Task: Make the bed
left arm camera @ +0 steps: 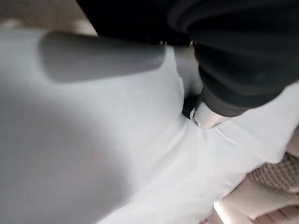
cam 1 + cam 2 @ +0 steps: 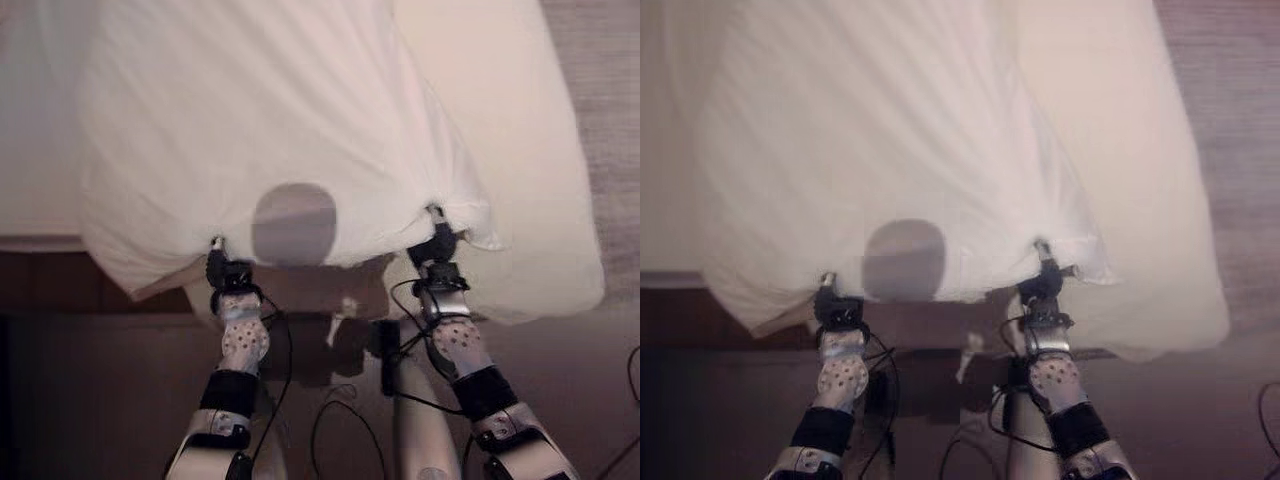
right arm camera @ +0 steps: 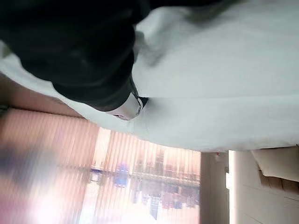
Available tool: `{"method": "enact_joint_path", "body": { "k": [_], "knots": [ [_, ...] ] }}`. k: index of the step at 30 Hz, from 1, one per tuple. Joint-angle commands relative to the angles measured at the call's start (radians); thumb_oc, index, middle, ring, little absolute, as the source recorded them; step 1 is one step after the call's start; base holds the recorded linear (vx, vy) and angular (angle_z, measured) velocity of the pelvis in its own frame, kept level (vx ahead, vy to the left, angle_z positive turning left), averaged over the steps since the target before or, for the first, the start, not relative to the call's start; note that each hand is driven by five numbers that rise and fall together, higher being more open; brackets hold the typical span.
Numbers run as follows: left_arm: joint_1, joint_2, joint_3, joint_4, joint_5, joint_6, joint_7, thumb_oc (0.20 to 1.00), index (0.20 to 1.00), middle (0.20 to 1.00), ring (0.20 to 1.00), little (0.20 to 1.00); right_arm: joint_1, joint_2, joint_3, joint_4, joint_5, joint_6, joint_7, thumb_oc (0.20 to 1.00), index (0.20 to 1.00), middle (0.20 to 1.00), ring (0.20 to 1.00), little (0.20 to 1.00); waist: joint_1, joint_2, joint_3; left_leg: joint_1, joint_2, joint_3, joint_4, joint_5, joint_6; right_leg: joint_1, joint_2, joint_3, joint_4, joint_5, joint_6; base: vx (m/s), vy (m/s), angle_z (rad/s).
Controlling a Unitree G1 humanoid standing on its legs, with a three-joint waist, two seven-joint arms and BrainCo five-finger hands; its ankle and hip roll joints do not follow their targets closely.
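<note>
The white duvet point(image 2: 280, 130) is lying over the bed point(image 2: 540, 150), bunched toward my left side of the mattress, its near edge hanging just past the long side of the bed. Its long axis is running straight away from me, across the bed, with the head end to my left.

I am holding that near edge at two places. The left robot hand point(image 2: 218, 262) is gripping the cloth near the left corner; the right robot hand point(image 2: 436, 240) is pinching it near the right corner, where the fabric is gathering into a tight pucker. In both wrist views the white cloth is passing directly under the dark cover and being drawn in at the fingers, so I am reading both hands as closed on the duvet, though the fingertips themselves are mostly buried in fabric.

Relation that matters: the duvet is lying entirely ahead of both hands, spreading away from them. The two hands are sitting roughly level along the edge, well apart, the right one a little further forward.

To the right of the duvet the pale sheet point(image 2: 520, 90) is showing uncovered. My judgement: the cover is sitting off-centre, so the coming move needs a pull toward my right as well as a smoothing one.
</note>
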Motion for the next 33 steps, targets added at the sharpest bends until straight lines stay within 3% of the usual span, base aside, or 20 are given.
{"method": "enact_joint_path", "body": {
  "k": [1, 2, 3, 5, 9, 11, 13, 18, 22, 23, 24, 25, 26, 28, 30, 32, 33],
  "knots": [
    [0.049, 0.127, 0.069, -0.124, 0.070, -0.050, -0.017, 0.200, 0.200, 0.200, 0.200, 0.200, 0.052, -0.002, -0.034, -0.171, -0.037, -0.050, 0.055, 0.200, 0.200, 0.200, 0.200, 0.200, 0.020, 0.054, -0.056, 0.043, 0.012, 0.009, -0.109, -0.017, 0.095, 0.080, 0.009, -0.068, -0.260, 0.258, 0.089, -0.04, 0.431, -1.08],
    [0.049, 0.127, 0.069, -0.124, 0.071, -0.049, -0.017, 0.200, 0.200, 0.200, 0.200, 0.200, 0.052, -0.001, -0.033, -0.172, -0.037, -0.050, 0.054, 0.200, 0.200, 0.200, 0.200, 0.200, 0.019, 0.052, -0.057, 0.041, 0.010, 0.009, -0.112, -0.012, 0.095, 0.073, 0.007, -0.066, -0.253, 0.256, 0.088, -0.06, 0.631, -1.14],
    [0.039, 0.130, 0.057, -0.123, 0.084, -0.045, -0.011, 0.200, 0.200, 0.200, 0.200, 0.200, 0.051, -0.004, -0.019, -0.169, -0.029, -0.054, 0.053, 0.200, 0.200, 0.200, 0.200, 0.200, 0.015, 0.052, -0.057, 0.049, -0.001, 0.025, -0.143, 0.001, 0.104, 0.039, 0.057, -0.086, -0.229, 0.219, 0.081, -0.06, 0.379, -0.43],
    [0.037, 0.119, 0.051, -0.142, 0.108, -0.025, -0.001, 0.200, 0.200, 0.200, 0.200, 0.200, 0.034, 0.000, -0.009, -0.154, -0.052, -0.058, 0.027, 0.200, 0.200, 0.200, 0.200, 0.200, 0.034, 0.049, -0.056, 0.072, -0.017, 0.075, -0.211, 0.030, 0.103, 0.046, 0.084, -0.275, -0.233, 0.154, 0.078, -0.06, 0.484, -0.23],
    [0.021, 0.103, 0.021, -0.167, 0.131, -0.006, 0.001, 0.200, 0.200, 0.200, 0.200, 0.200, 0.046, -0.013, 0.022, -0.179, -0.059, -0.075, 0.030, 0.200, 0.200, 0.200, 0.200, 0.200, 0.005, 0.045, -0.045, 0.110, -0.075, 0.111, -0.316, 0.075, 0.116, -0.005, 0.291, -0.179, -0.088, 0.046, 0.035, -0.04, 0.334, -0.05],
    [0.032, 0.098, 0.017, -0.171, 0.152, 0.014, -0.007, 0.200, 0.200, 0.200, 0.200, 0.200, 0.060, -0.012, 0.028, -0.187, -0.062, -0.068, 0.032, 0.200, 0.200, 0.200, 0.200, 0.200, 0.011, 0.039, -0.046, 0.110, -0.095, 0.135, -0.326, 0.082, 0.118, 0.022, 0.307, -0.221, -0.094, 0.028, 0.020, -0.02, 0.174, 0.03],
    [0.049, 0.089, 0.014, -0.164, 0.157, 0.022, -0.009, 0.200, 0.200, 0.200, 0.200, 0.200, 0.075, -0.019, 0.035, -0.172, -0.062, -0.055, 0.050, 0.200, 0.200, 0.200, 0.200, 0.200, 0.008, 0.030, -0.047, 0.113, -0.110, 0.141, -0.324, 0.079, 0.129, 0.022, 0.361, -0.206, -0.079, 0.018, 0.010, -0.01, 0.053, -0.09],
    [0.058, 0.080, 0.004, -0.176, 0.162, 0.027, 0.003, 0.200, 0.200, 0.200, 0.200, 0.200, 0.082, -0.027, 0.031, -0.163, -0.070, -0.051, 0.050, 0.200, 0.200, 0.200, 0.200, 0.200, -0.002, 0.047, -0.049, 0.107, -0.128, 0.140, -0.322, 0.082, 0.129, 0.018, 0.391, -0.166, -0.104, 0.020, 0.004, 0.00, -0.013, 0.03],
    [0.066, 0.061, -0.002, -0.176, 0.160, 0.021, 0.004, 0.200, 0.200, 0.200, 0.200, 0.200, 0.089, -0.039, 0.028, -0.157, -0.079, -0.044, 0.037, 0.200, 0.200, 0.200, 0.200, 0.200, -0.006, 0.072, -0.055, 0.072, -0.130, 0.141, -0.263, 0.085, 0.122, 0.048, 0.378, -0.150, -0.139, 0.015, -0.010, -0.03, -0.082, 0.10],
    [0.066, 0.054, -0.009, -0.177, 0.153, 0.017, 0.006, 0.200, 0.200, 0.200, 0.200, 0.200, 0.083, -0.043, 0.026, -0.151, -0.086, -0.055, 0.020, 0.200, 0.200, 0.200, 0.200, 0.200, -0.009, 0.080, -0.055, 0.049, -0.128, 0.155, -0.210, 0.085, 0.102, 0.063, 0.373, -0.151, -0.144, 0.005, -0.019, -0.06, -0.155, 0.15],
    [0.061, 0.048, -0.011, -0.176, 0.154, 0.015, 0.003, 0.200, 0.200, 0.200, 0.200, 0.200, 0.083, -0.050, 0.016, -0.153, -0.093, -0.055, 0.016, 0.200, 0.200, 0.200, 0.200, 0.200, -0.014, 0.087, -0.045, 0.017, -0.118, 0.169, -0.128, 0.116, 0.060, 0.082, 0.366, -0.163, -0.146, -0.004, -0.031, -0.08, -0.194, 0.24],
    [0.058, 0.045, -0.016, -0.178, 0.164, 0.019, -0.006, 0.200, 0.200, 0.200, 0.200, 0.200, 0.079, -0.061, 0.003, -0.144, -0.095, -0.048, 0.020, 0.200, 0.200, 0.200, 0.200, 0.200, -0.007, 0.092, -0.030, -0.021, -0.111, 0.162, -0.043, 0.160, 0.014, 0.092, 0.363, -0.175, -0.135, -0.017, -0.043, -0.09, -0.172, 0.30],
    [0.060, 0.046, -0.015, -0.185, 0.174, 0.020, -0.011, 0.200, 0.200, 0.200, 0.200, 0.200, 0.071, -0.067, 0.002, -0.133, -0.097, -0.041, 0.022, 0.200, 0.200, 0.200, 0.200, 0.200, 0.003, 0.089, -0.023, -0.039, -0.118, 0.134, -0.010, 0.182, -0.009, 0.089, 0.362, -0.180, -0.115, -0.017, -0.052, -0.09, -0.156, 0.66],
    [0.069, 0.039, -0.007, -0.198, 0.164, 0.012, -0.007, 0.200, 0.200, 0.200, 0.200, 0.200, 0.069, -0.068, 0.004, -0.125, -0.095, -0.051, 0.020, 0.200, 0.200, 0.200, 0.200, 0.200, 0.002, 0.073, -0.031, -0.024, -0.071, 0.150, -0.012, 0.134, 0.029, 0.084, 0.346, -0.193, -0.087, -0.032, -0.054, -0.05, -0.134, 0.68],
    [0.075, 0.045, 0.015, -0.216, 0.173, 0.005, -0.001, 0.200, 0.200, 0.200, 0.200, 0.200, 0.054, -0.074, -0.009, -0.107, -0.096, -0.063, 0.017, 0.200, 0.200, 0.200, 0.200, 0.200, 0.002, 0.047, -0.041, -0.002, 0.022, 0.115, -0.037, 0.112, 0.061, 0.068, 0.325, -0.186, -0.050, -0.053, -0.060, -0.01, -0.042, 0.02],
    [0.078, 0.056, 0.026, -0.235, 0.193, -0.002, 0.010, 0.200, 0.200, 0.200, 0.200, 0.200, 0.047, -0.070, -0.010, -0.092, -0.092, -0.073, 0.021, 0.200, 0.200, 0.200, 0.200, 0.200, 0.006, 0.032, -0.051, 0.067, 0.103, 0.035, -0.190, 0.153, 0.071, 0.051, 0.309, -0.169, -0.031, -0.065, -0.055, 0.03, 0.090, 0.04],
    [0.071, 0.059, 0.031, -0.232, 0.193, -0.009, 0.017, 0.200, 0.200, 0.200, 0.200, 0.200, 0.046, -0.063, -0.007, -0.083, -0.087, -0.077, 0.024, 0.200, 0.200, 0.200, 0.200, 0.200, 0.011, 0.030, -0.054, 0.107, 0.142, 0.000, -0.289, 0.203, 0.055, 0.044, 0.311, -0.160, -0.022, -0.068, -0.049, 0.05, 0.192, 0.14]
  ]
}}
